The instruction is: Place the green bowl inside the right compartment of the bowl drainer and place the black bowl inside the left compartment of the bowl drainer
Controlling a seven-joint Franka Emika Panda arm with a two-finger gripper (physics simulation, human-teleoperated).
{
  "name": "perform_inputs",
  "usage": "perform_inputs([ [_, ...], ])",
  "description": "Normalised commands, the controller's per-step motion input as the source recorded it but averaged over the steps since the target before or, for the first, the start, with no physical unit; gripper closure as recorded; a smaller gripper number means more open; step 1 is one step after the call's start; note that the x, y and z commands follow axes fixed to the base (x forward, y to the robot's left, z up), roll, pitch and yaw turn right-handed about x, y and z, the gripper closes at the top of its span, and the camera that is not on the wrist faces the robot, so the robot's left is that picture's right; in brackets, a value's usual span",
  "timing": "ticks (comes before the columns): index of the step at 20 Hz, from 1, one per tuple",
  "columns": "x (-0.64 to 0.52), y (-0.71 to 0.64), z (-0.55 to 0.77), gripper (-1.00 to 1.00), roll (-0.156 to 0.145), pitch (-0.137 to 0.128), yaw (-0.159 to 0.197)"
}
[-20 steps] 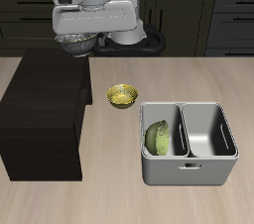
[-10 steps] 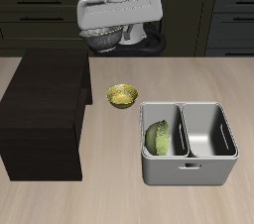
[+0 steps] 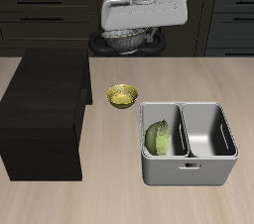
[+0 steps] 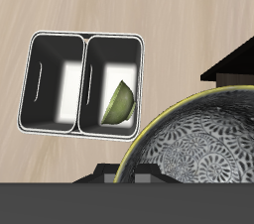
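The black bowl [image 3: 126,40] is held high above the back of the bench [image 3: 139,203], gripped at its rim by the hand [image 3: 139,32], whose fingers are closed on it; in the wrist view the bowl [image 4: 203,139] is seen close up, its speckled silvery inside and a thin yellowish rim filling much of the picture. The green bowl [image 3: 157,138] is seen leaning on its edge inside one compartment of the bowl drainer [image 3: 189,170], the compartment nearer the dark box; the wrist view shows it [image 4: 120,104] tilted against the compartment's wall opposite the middle divider. The other compartment is shown bare and grey in both views. The drainer [image 4: 32,79] stands near the front edge of the bench, with open wood around it. A yellow bowl [image 3: 122,95] sits upright just behind the drainer's corner, apart from it. A dark box [image 3: 45,114] occupies one side of the bench; only its corner [image 4: 233,64] is caught by the wrist view. Dark cabinets [image 3: 40,15] line the room behind.
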Motion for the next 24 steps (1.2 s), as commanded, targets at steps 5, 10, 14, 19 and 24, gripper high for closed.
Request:
perform_inputs([
  [5, 0.16, 0.35, -0.07, 1.00, 0.022, 0.015, 0.000],
  [10, 0.12, 0.48, -0.16, 1.00, -0.001, 0.023, -0.003],
  [14, 0.01, 0.28, -0.09, 1.00, -0.016, 0.007, 0.010],
  [19, 0.02, 0.55, -0.03, 1.00, -0.017, 0.006, -0.018],
  [24, -0.04, 0.57, -0.02, 1.00, 0.079, 0.007, 0.007],
])
